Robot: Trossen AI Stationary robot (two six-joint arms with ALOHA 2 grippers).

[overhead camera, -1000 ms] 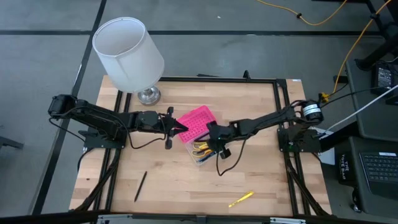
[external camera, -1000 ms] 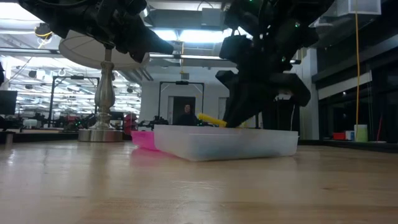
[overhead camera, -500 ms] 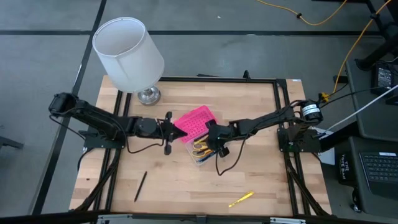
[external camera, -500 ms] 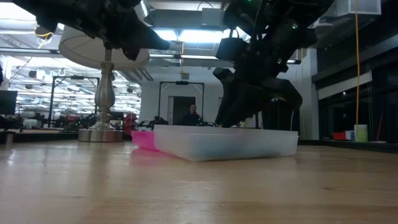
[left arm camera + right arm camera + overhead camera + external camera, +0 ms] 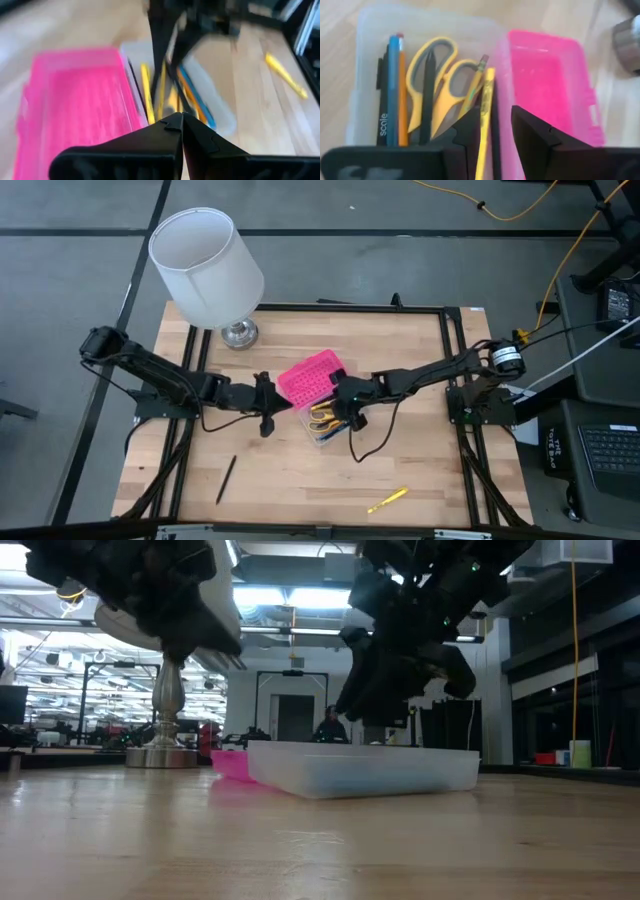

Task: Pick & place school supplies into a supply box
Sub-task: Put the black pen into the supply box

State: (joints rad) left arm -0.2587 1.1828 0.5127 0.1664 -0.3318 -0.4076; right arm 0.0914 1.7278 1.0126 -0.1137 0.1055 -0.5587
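Observation:
The supply box sits mid-table: a clear base [image 5: 325,423] and an opened hot-pink lid [image 5: 308,377] lying flat beside it. In the base I see yellow-handled scissors [image 5: 442,82], a blue pen [image 5: 393,85], an orange one, black ones and a pencil. My right gripper [image 5: 495,122] [image 5: 340,402] hovers open over the base, its fingers on either side of a yellow pen [image 5: 486,100] that lies in the box. My left gripper [image 5: 180,118] [image 5: 274,392] is shut, just left of the lid and clear of it. A black pen [image 5: 226,479] and a yellow pen [image 5: 387,500] lie on the table. My right gripper comes at the box from above with the yellow pen's end [image 5: 484,131] running between its open fingers, close to one finger [image 5: 470,127]. Whether that finger touches the pen, I cannot tell. The pen lies in the base among the other supplies.
A lamp with a white shade [image 5: 205,265] and a metal foot [image 5: 238,333] stands at the far left of the table. Black cables trail from both arms. Bare wood lies along the near edge around the two loose pens.
My right gripper brought the yellow pen down into the clear base; the pen no longer shows above the rim in the low view, and the gripper has risen a little. My left gripper drew back from the pink lid toward the table's left.

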